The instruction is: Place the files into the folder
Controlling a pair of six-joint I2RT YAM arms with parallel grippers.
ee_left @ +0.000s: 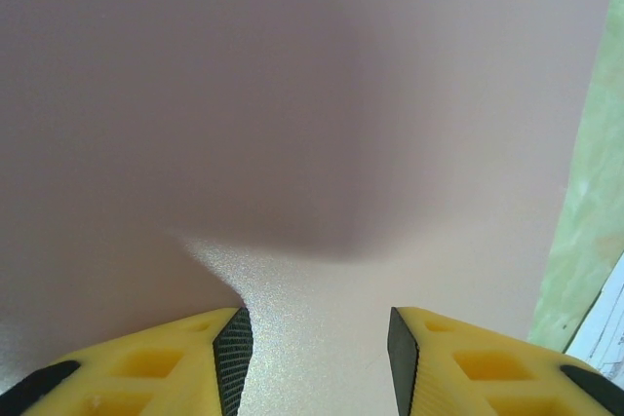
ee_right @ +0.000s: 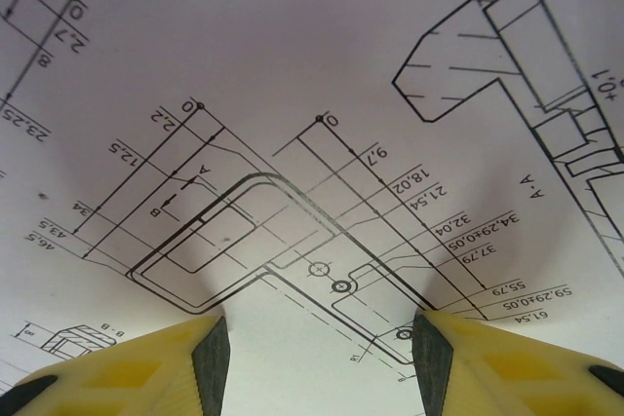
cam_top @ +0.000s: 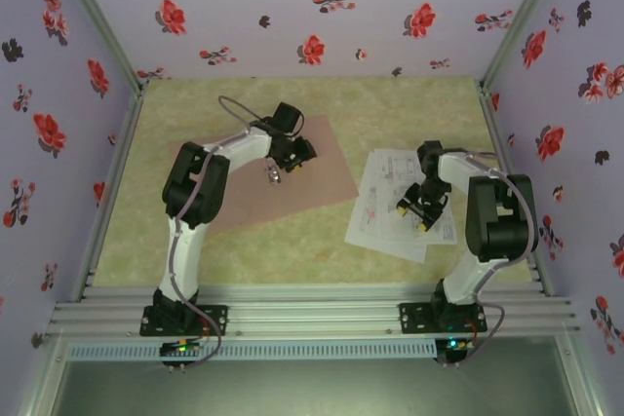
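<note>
The files (cam_top: 380,216) lie outside the folder (cam_top: 327,177); by the look of it, no sheet has been put in yet.
The files sit as a loose, slightly fanned stack on the right of the tabletop (cam_top: 292,260), printed side up. The folder lies flat at left centre, with a strip of bare tabletop between the two. The right gripper (ee_right: 320,338) hangs low over the drawings, its jaws wide and holding nothing. The left gripper (ee_left: 320,338) sits just as low over the plain pink card, also wide and empty. Whether the folder is open or shut I cannot tell. Picking up, carrying and inserting the sheets all seem left to do. Nothing else lies between the stack and the folder, though thin flat paper gives the jaws little to catch.
</note>
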